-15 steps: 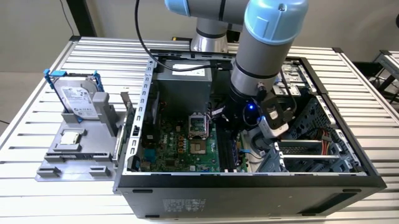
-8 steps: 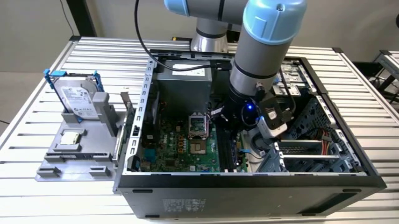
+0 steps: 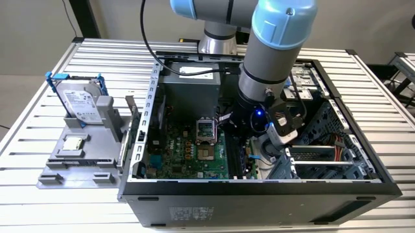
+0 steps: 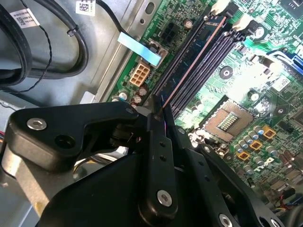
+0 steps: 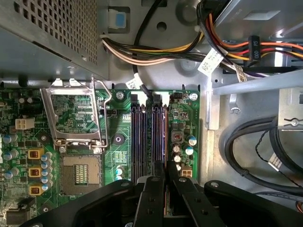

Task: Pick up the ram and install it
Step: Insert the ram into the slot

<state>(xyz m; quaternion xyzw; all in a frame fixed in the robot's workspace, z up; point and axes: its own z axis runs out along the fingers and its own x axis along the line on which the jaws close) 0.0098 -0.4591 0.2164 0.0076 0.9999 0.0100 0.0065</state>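
Inside the open case, gripper clamps the ram, lying lengthwise along the slots.

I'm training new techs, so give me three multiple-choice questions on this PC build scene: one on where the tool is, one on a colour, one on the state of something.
1. Where is the tool? A over the memory slots; B over the hard drive; C outside the case.
2. The hard drive bracket handles are: A red; B blue; C yellow.
3. The processor socket is: A open and empty; B closed; C covered by a fan.
Answers: 1 A, its tips sit at the slots, on the ram. 2 B, blue shows at the bracket's corners. 3 A, its frame is raised and the contacts are bare.
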